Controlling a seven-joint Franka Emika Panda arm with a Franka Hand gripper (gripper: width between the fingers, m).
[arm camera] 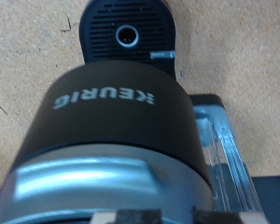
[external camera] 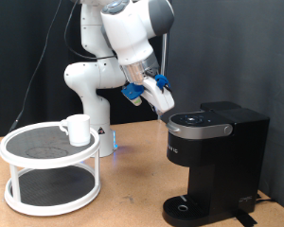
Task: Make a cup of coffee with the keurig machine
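Observation:
The black keurig machine [external camera: 214, 161] stands at the exterior view's right on the wooden table, lid down, round drip base [external camera: 185, 208] in front. In the wrist view its domed lid with white KEURIG lettering [arm camera: 103, 98] and silver handle [arm camera: 84, 177] fill the frame, with the drip base [arm camera: 127, 35] beyond. My gripper [external camera: 165, 106] hovers just above the lid's front edge, tilted down; the fingers are shut. The white cup [external camera: 78, 129] stands on the top shelf of a round white rack [external camera: 49, 170] at the exterior view's left, far from the gripper.
The rack has two tiers with dark mesh surfaces. The robot's white base [external camera: 90, 85] stands behind it. A black curtain backs the scene. The machine's clear water tank [arm camera: 229, 163] shows beside the lid.

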